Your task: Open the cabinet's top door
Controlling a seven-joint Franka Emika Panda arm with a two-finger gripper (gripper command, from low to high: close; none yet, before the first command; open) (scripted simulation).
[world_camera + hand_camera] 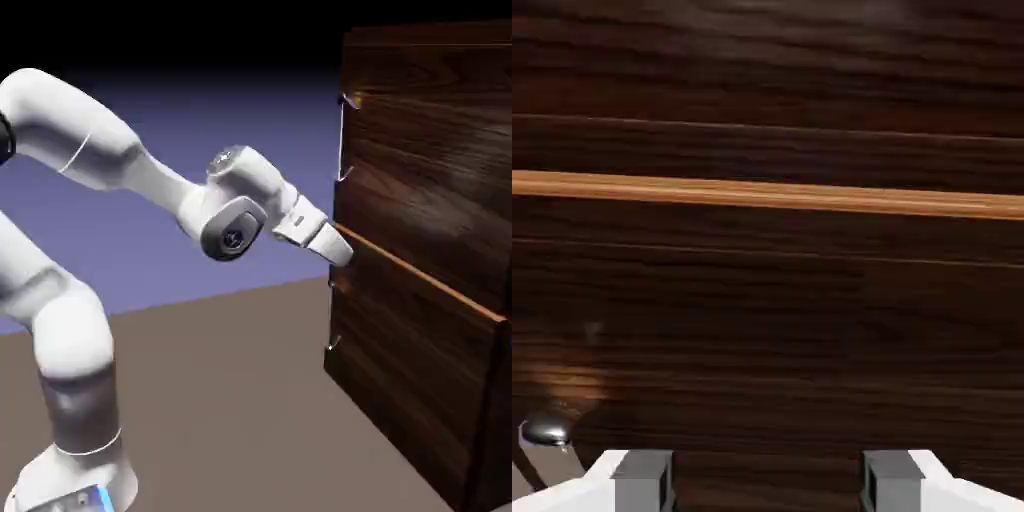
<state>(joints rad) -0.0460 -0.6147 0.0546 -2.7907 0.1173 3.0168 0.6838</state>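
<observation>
The gripper [343, 255] is pointing at the cabinet [430, 330] with its fingers [642, 478] standing spread and gripping nothing. In the exterior view the top door [430, 170] is lying at about 1 o'clock from the fingertips, its handle [342, 140] at 12 o'clock, apart from them. In the hand view, wood is filling the frame, the orange-brown edge [768, 195] lying at 12 o'clock.

A brown table [230, 400] lies before a plain blue-violet backdrop [230, 110].
</observation>
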